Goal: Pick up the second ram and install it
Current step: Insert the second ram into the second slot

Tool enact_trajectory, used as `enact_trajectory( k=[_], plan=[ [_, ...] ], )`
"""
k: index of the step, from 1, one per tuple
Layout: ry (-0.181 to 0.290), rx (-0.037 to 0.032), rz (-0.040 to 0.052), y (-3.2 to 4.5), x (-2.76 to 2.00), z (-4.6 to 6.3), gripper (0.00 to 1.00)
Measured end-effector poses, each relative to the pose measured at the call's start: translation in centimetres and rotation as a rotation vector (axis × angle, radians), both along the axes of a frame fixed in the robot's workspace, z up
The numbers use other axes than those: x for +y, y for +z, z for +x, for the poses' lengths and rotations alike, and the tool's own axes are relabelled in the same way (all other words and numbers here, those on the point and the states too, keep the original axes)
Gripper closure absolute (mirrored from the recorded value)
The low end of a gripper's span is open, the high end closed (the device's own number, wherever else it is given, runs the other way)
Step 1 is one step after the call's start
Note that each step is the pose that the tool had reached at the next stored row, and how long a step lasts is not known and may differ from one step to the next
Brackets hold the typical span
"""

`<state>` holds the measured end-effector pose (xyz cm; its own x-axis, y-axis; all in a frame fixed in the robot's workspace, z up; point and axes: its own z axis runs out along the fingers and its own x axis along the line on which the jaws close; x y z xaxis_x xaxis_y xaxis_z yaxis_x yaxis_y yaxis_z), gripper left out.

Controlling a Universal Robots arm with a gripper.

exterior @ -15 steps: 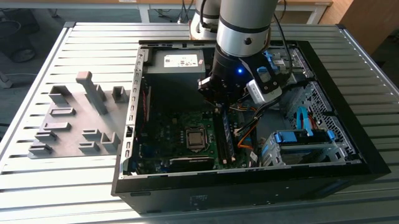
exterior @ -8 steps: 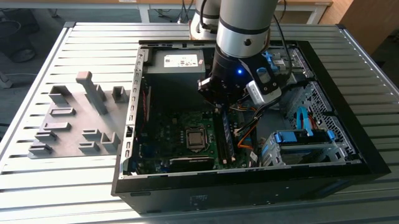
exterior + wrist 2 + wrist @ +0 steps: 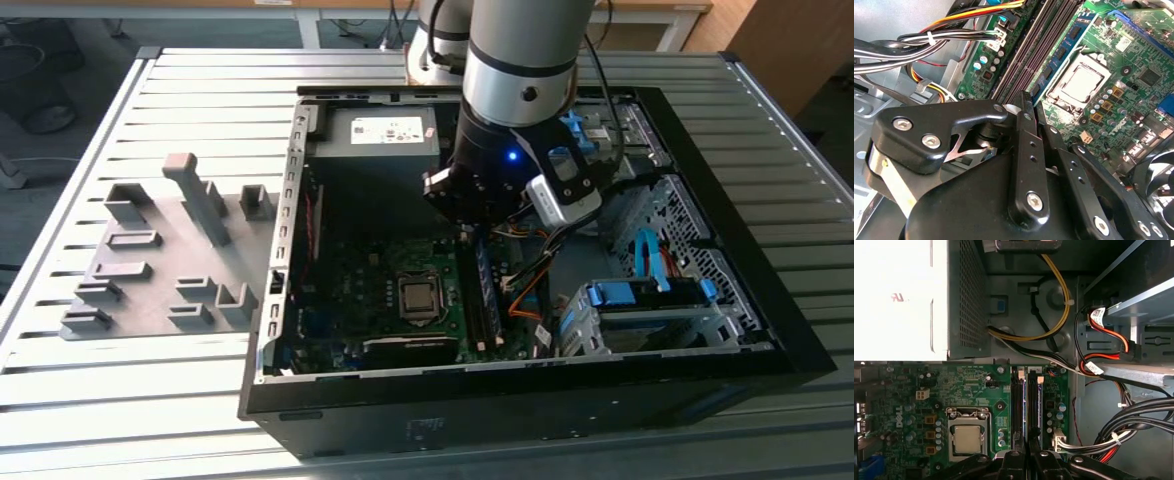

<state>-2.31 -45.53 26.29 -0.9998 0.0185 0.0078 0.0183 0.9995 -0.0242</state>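
Observation:
My gripper (image 3: 477, 232) reaches down inside the open PC case (image 3: 747, 330), over the long black slot rails (image 3: 1017, 405) of the motherboard. In both wrist views its fingers are pressed together, and the gripper (image 3: 1029, 100) (image 3: 1027, 440) sits just above the rails. A thin blue strip with black chips (image 3: 1060, 51) (image 3: 489, 290) stands on edge in the rails beside the processor (image 3: 968, 439). I cannot tell whether this strip is the second ram, or whether anything sits between my fingers.
The power supply (image 3: 899, 300) lies beyond the rails. Cable bundles (image 3: 1134, 425) (image 3: 929, 40) run close beside the slots. A drive cage (image 3: 654, 310) fills the case's side at the exterior view's right. Grey holder blocks (image 3: 160, 260) stand on the slatted table outside the case.

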Motion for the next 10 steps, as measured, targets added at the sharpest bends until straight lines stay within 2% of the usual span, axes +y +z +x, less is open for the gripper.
enact_trajectory(
  k=[10],
  plan=[
    [0.000, 0.0000, 0.0000, -0.02, 0.00, 0.00, 0.86]
  ],
)
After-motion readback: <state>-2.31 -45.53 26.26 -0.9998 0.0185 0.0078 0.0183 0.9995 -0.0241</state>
